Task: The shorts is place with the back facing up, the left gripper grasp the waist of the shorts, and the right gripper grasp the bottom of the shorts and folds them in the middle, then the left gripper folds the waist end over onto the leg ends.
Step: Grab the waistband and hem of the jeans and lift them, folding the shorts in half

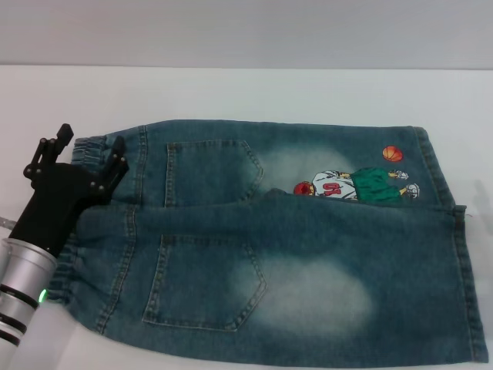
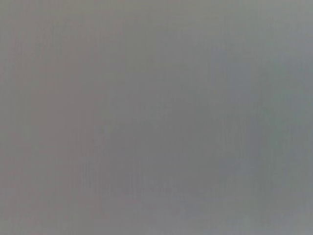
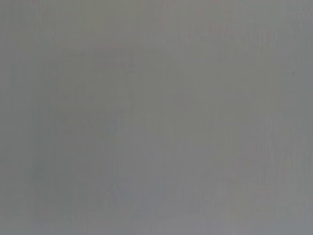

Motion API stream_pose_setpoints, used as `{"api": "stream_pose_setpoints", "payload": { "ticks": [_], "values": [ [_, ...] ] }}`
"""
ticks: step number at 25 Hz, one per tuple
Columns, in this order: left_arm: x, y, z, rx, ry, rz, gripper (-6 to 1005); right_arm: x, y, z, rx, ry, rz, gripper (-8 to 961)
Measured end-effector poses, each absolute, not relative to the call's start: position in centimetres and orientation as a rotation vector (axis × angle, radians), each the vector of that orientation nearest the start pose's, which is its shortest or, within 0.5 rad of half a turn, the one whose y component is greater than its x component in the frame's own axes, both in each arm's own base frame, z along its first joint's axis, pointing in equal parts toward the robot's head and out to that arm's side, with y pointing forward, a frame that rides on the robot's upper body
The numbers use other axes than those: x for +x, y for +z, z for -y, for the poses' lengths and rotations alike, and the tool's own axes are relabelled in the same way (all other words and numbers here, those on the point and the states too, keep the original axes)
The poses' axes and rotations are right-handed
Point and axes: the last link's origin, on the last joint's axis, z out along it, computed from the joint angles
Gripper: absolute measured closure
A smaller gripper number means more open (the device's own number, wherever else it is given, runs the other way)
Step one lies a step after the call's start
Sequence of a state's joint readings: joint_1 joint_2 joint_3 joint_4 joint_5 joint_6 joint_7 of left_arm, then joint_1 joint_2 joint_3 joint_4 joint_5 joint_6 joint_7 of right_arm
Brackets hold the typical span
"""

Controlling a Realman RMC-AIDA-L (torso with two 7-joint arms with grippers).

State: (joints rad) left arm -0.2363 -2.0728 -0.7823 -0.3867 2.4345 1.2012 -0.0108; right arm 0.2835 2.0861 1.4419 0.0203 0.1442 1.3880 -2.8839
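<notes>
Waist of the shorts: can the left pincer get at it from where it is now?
Probably yes. In the head view the left pincer hangs open right over the waist at the shorts' left end, with nothing between them. Whether it touches the fabric yet can't be told.

A white table [image 1: 254,92] runs back to a plain pale grey wall [image 1: 246,31].

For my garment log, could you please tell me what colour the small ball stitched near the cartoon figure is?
The small round embroidered ball is orange, seen best in the head view.
</notes>
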Motion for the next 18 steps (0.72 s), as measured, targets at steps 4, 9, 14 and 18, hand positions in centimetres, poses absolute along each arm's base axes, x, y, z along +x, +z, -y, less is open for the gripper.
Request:
{"api": "stream_pose_setpoints", "payload": {
  "ticks": [4, 9, 14, 18],
  "values": [
    [-31.0, -4.7, -27.9, -1.722, -0.731, 0.449, 200, 36.8, 0.1, -26.0, -1.599, 0.691, -0.527, 294],
    [-31.0, -4.7, -27.9, -1.724, -0.732, 0.447, 200, 36.8, 0.0, -26.0, -1.6, 0.692, -0.528, 294],
    [-30.9, -4.8, -28.0, -1.731, -0.765, 0.483, 201, 36.3, -0.7, -25.9, -1.687, 0.714, -0.524, 294],
    [-30.3, -5.2, -28.3, -1.752, -0.78, 0.506, 201, 35.6, -0.9, -26.8, -1.717, 0.746, -0.527, 294]
  ]
}}
